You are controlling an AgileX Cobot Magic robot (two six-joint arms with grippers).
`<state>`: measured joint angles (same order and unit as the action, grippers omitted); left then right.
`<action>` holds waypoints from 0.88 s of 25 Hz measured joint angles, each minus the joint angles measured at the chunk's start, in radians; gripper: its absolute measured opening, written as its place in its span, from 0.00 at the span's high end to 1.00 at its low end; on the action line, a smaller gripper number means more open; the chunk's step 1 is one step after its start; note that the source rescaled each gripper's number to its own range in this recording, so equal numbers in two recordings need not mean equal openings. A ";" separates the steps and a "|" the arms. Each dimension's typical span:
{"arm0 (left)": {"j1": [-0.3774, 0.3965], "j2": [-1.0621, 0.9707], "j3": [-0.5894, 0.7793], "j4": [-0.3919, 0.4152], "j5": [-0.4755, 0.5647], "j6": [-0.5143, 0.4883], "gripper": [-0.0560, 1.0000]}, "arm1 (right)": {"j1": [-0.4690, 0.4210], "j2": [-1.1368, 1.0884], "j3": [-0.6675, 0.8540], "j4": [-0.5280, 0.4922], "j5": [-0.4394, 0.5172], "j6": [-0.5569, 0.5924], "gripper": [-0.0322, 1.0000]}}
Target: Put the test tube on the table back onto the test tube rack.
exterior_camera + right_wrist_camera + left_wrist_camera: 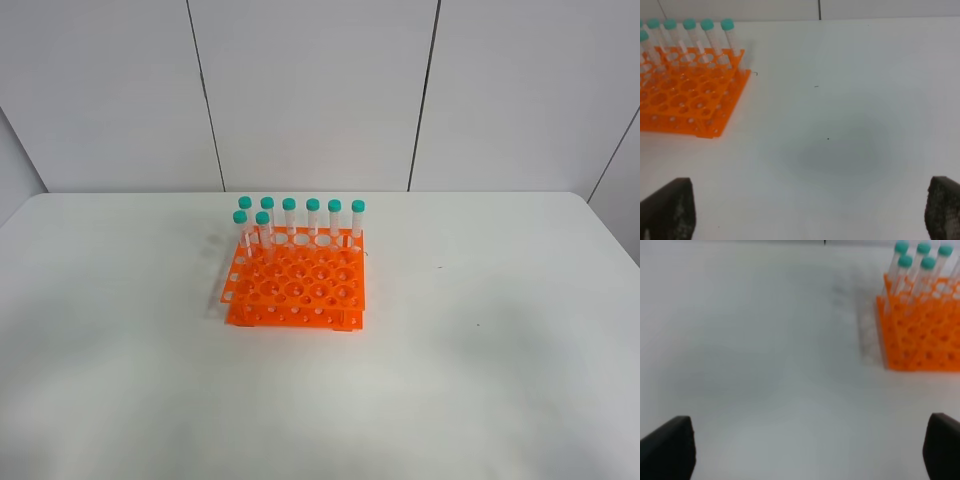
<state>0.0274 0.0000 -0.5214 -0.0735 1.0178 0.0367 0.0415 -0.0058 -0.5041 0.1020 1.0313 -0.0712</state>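
Test tubes (289, 218) of clear plastic with teal caps are seen only upright in the orange grid-holed rack (295, 282); none lies on the matte white counter (500, 330). Both end effectors (810, 450) (810, 210) are held wide apart.

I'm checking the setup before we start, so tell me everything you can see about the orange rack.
The rack is bright orange plastic, roughly square, with two tiers and a grid of round holes. It sits flat on the white table, near the middle toward the back. Eight clear tubes with teal caps stand upright in it: six along the back row and two just in front at the left end. The other holes look empty. Both grippers are apart from it, and nothing else touches it.
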 joint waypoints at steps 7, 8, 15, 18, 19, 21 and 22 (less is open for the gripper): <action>-0.069 -0.006 0.003 -0.005 0.000 0.000 0.00 | 0.000 0.000 0.000 0.001 0.000 0.000 0.00; -0.071 -0.006 0.003 -0.005 0.000 0.000 0.00 | 0.000 0.000 0.000 0.001 0.000 0.000 0.00; -0.071 -0.007 0.003 -0.005 0.000 0.000 0.00 | 0.000 0.000 0.000 0.001 0.000 0.000 0.00; -0.071 -0.007 0.003 -0.005 0.000 0.000 0.00 | 0.000 0.000 0.000 0.001 0.000 0.000 0.00; -0.071 -0.007 0.004 -0.005 0.001 0.000 0.00 | 0.000 0.000 0.000 0.001 0.000 0.000 0.00; -0.071 -0.007 0.016 -0.005 0.013 0.000 0.00 | 0.000 0.000 0.000 0.001 0.000 0.000 0.00; -0.071 -0.007 0.024 -0.005 0.027 0.001 0.00 | 0.000 0.000 0.000 0.001 0.000 0.000 0.00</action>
<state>-0.0438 -0.0069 -0.4979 -0.0788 1.0446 0.0378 0.0415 -0.0058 -0.5041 0.1029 1.0313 -0.0712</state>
